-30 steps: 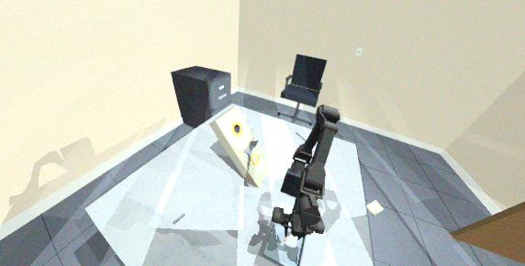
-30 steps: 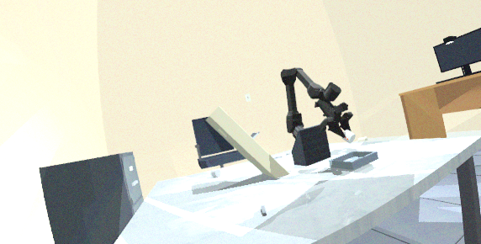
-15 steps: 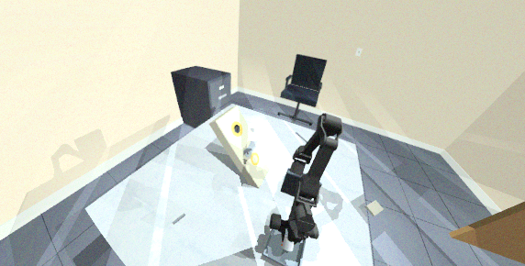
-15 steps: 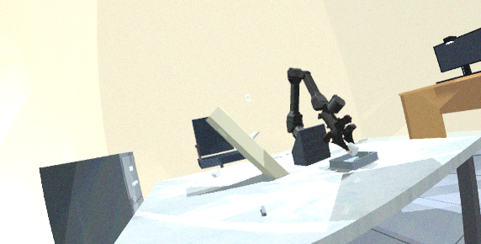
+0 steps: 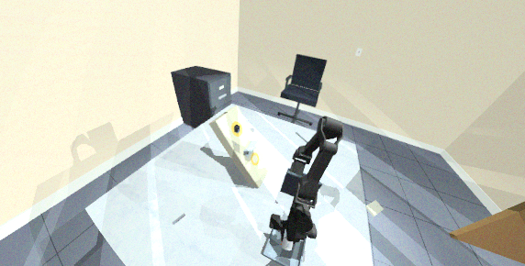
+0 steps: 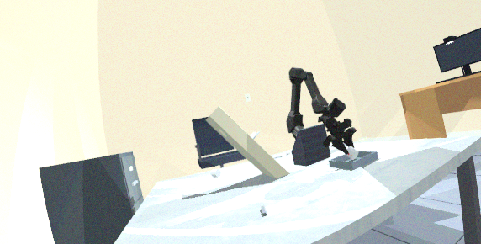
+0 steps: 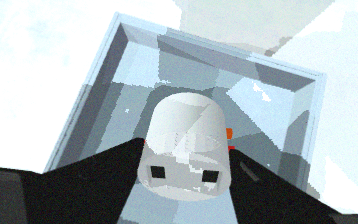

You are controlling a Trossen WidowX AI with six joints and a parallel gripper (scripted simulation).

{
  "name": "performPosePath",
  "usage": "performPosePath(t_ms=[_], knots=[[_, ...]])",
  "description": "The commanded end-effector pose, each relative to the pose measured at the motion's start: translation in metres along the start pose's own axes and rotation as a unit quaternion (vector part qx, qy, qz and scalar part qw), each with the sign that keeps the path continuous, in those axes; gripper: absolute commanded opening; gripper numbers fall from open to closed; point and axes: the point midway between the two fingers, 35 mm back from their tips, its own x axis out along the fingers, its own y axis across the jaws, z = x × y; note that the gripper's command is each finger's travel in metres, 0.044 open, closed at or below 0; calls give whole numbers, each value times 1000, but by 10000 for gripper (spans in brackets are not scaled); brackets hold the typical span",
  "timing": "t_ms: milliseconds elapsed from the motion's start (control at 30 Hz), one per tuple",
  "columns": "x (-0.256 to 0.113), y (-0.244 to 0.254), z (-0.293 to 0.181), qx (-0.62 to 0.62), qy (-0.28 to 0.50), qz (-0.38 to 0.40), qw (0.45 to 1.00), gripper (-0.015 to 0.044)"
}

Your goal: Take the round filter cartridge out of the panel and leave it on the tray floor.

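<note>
The pale filter cartridge (image 5: 286,244) (image 6: 353,153) (image 7: 185,125) is out of the panel, its two dark slots facing the wrist camera. My gripper (image 7: 185,151) is shut on it, with one black finger against each side. It is tilted and low inside the walls of the grey tray (image 6: 342,164) (image 7: 87,87); I cannot tell whether its lower end touches the tray floor. The cream service panel (image 5: 259,175) (image 6: 248,145) leans away to the left, with a dark round opening (image 5: 237,128) inside a yellow ring.
A dark block (image 5: 290,182) (image 6: 311,145) stands by the arm's base, between panel and tray. A small grey piece (image 5: 179,218) (image 6: 263,211) lies on the table. The tray walls rise close around the fingers. A cabinet (image 5: 197,94) and a chair (image 5: 303,85) stand beyond the table.
</note>
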Motion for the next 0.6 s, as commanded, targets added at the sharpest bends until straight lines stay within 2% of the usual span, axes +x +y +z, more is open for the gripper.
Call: performPosePath(t_ms=[0, 200, 300, 467, 533, 567], knots=[[0, 0, 1, 0, -1, 0, 1000, 289], [0, 0, 1, 0, -1, 0, 1000, 440], [-7, 0, 7, 0, -1, 0, 1000, 440], [-59, 0, 35, 0, -1, 0, 1000, 440], [-61, 0, 36, 0, -1, 0, 1000, 440], [-50, 0, 30, 3, -2, 2, 1000, 440]])
